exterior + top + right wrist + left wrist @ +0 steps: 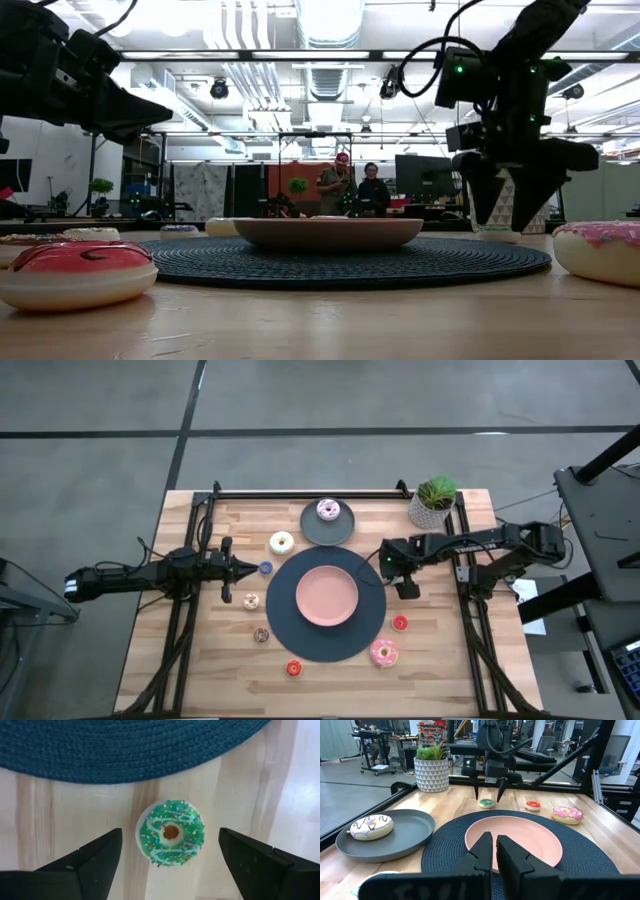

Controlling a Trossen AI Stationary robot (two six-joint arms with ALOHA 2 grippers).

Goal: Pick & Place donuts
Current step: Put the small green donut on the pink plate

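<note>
Green donut (171, 833): I see it on bare wood beside the dark mat (125, 745), right wrist view.
Right gripper (170, 851): fingers apart, straddling it.
Left gripper (495, 851): closed, left wrist view, facing pink plate (514, 840).

Green donut (171, 833) w/ multicolour sprinkles

Apart from brand lettering on the right arm, no readable text, label, brand, number or sign appeared in any view, whether on the donuts, the plates, the arms, the tabletop or in the room behind.
</note>
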